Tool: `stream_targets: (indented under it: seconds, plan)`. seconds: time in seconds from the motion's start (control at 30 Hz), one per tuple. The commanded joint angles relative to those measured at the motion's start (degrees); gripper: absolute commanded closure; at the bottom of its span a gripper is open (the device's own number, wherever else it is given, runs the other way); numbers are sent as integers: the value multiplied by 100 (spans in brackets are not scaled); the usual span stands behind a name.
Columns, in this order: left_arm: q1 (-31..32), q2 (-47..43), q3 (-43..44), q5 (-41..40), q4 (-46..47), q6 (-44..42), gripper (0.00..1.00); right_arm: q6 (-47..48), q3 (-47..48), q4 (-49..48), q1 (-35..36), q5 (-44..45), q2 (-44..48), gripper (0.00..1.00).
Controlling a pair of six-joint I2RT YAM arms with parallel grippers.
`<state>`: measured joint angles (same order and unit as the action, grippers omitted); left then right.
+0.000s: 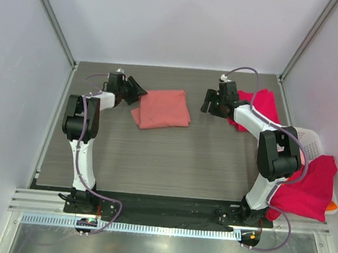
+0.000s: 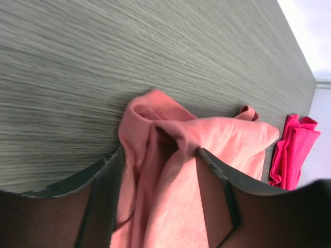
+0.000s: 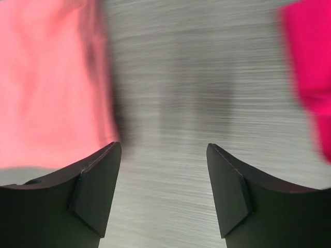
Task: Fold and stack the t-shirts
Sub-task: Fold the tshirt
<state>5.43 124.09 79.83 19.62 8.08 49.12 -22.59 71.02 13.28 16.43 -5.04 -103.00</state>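
Note:
A salmon-pink t-shirt [image 1: 161, 108] lies folded at the back middle of the table. My left gripper [image 1: 135, 91] is at its left edge. In the left wrist view the gripper [image 2: 158, 152] is open, its jaws wide apart with a bunched fold of the salmon shirt [image 2: 170, 206] between them. My right gripper [image 1: 209, 101] is open and empty over bare table, right of the salmon shirt. In the right wrist view the gripper [image 3: 163, 145] has the salmon shirt [image 3: 46, 82] to its left and a crimson-red t-shirt [image 3: 307, 67] to its right. That crimson shirt [image 1: 259, 105] lies crumpled at the back right.
A white lattice basket [image 1: 308, 141] stands at the right edge. Another crimson-red shirt [image 1: 309, 186] hangs over its front, and a bit of orange cloth [image 1: 332, 206] shows under it. Walls close the table at the back and sides.

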Motion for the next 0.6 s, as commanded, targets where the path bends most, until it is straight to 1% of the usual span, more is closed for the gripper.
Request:
stream_targets:
  seconds: [0.0, 0.03, 0.07, 0.1, 0.13, 0.17, 0.2, 0.23, 0.27, 0.37, 0.43, 0.57]
  plan:
    - [169, 220, 164, 42, -227, -166, 44, 333, 236, 796, -52, 2142, 149, 29]
    - [169, 221, 173, 51, -245, -175, 48, 386, 428, 912, -60, 2374, 79, 29]
    - [160, 221, 190, 42, -271, -175, 57, 439, 534, 1018, -61, 2559, -96, 28]
    - [160, 186, 191, 7, -298, -219, 63, 518, 631, 1193, -61, 3056, -176, 28]
    - [160, 159, 182, -2, -315, -236, 69, 553, 832, 1247, -61, 3305, -263, 28]
    - [160, 124, 173, -19, -342, -254, 80, 597, 939, 1326, -61, 3586, -482, 28]
    - [169, 107, 173, -28, -359, -289, 85, 633, 1044, 1466, -69, 3780, -580, 28]
    - [169, 37, 156, -72, -368, -307, 92, 711, 1280, 1545, -87, 4165, -711, 30]
    - [169, 19, 155, -81, -403, -316, 100, 738, 1404, 1685, -87, 4299, -930, 32]
    - [169, -61, 138, -116, -447, -351, 100, 879, 1739, 1871, -87, 4502, -1204, 38]
    - [169, -78, 138, -116, -465, -351, 100, 923, 1783, 1942, -78, 4573, -1345, 39]
    - [160, -61, 147, -72, -482, -316, 100, 1072, 1783, 1977, -87, 4503, -1547, 39]
